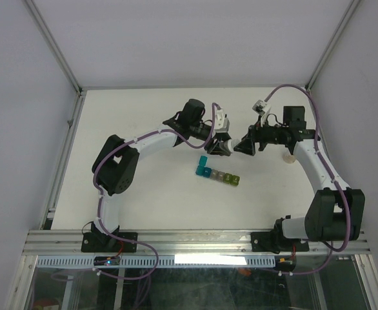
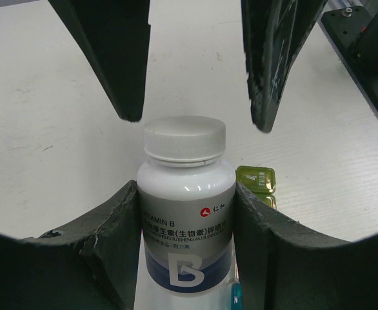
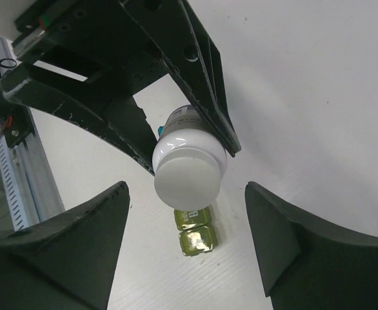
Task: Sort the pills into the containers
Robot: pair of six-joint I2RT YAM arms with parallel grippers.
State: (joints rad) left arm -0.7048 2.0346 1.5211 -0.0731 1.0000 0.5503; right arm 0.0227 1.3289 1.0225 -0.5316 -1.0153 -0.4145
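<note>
My left gripper (image 2: 186,245) is shut on a white vitamin B pill bottle (image 2: 186,213) with its white cap (image 2: 184,137) on, held above the table. In the top view the left gripper (image 1: 220,147) and right gripper (image 1: 244,146) face each other above the strip of containers (image 1: 217,174). My right gripper (image 3: 186,242) is open, its fingers on either side of the bottle's cap (image 3: 189,174) without touching it. The yellow-green compartments show below the bottle (image 3: 194,231) and beside it in the left wrist view (image 2: 257,179). No loose pills are in view.
A small pale round object (image 1: 290,158) lies on the table right of the right gripper. A metal frame rail (image 1: 195,242) runs along the near edge. White walls close the back and sides.
</note>
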